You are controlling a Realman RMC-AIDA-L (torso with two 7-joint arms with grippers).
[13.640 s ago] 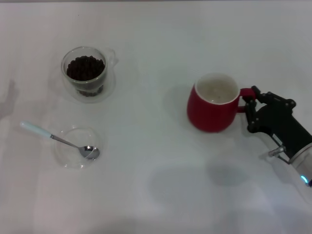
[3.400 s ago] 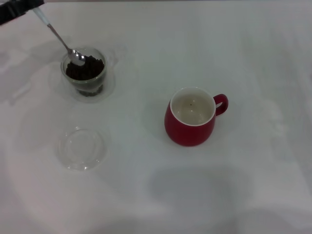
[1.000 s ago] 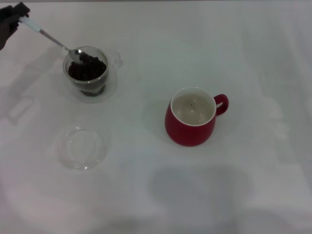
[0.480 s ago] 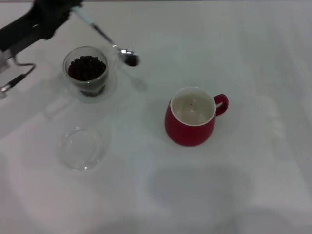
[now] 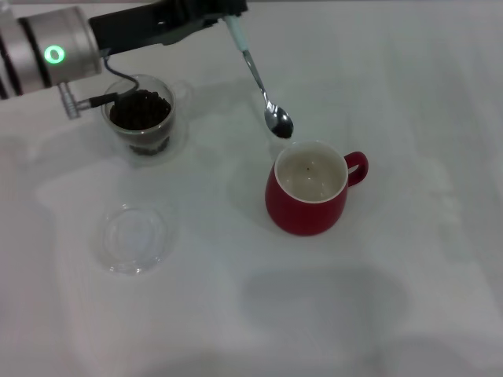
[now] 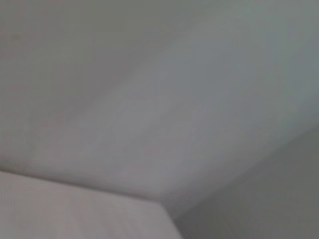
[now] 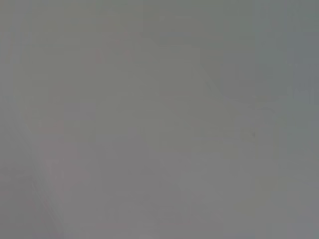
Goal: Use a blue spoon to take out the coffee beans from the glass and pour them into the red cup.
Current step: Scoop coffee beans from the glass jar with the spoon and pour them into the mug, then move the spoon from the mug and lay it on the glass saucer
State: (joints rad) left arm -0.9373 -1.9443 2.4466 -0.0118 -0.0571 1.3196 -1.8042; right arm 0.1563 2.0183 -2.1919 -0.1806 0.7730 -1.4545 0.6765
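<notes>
A staged test bench rather than a lived-in kitchen; the table [image 5: 440, 94] is a plain white surface filling the whole head view, with no walls, appliances or clutter showing; only 3 small props sit on it, well apart: a glass [image 5: 140, 118] of beans [image 5: 139, 108], a red cup [image 5: 312, 187], and a flat clear dish [image 5: 130, 238]; a robot arm [image 5: 94, 39] with a green indicator light reaches over them; both wrist views show only featureless pale surface.

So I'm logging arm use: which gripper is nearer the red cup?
Left. The left gripper holds the blue spoon just beyond the red cup; the right gripper isn't in view.
</notes>
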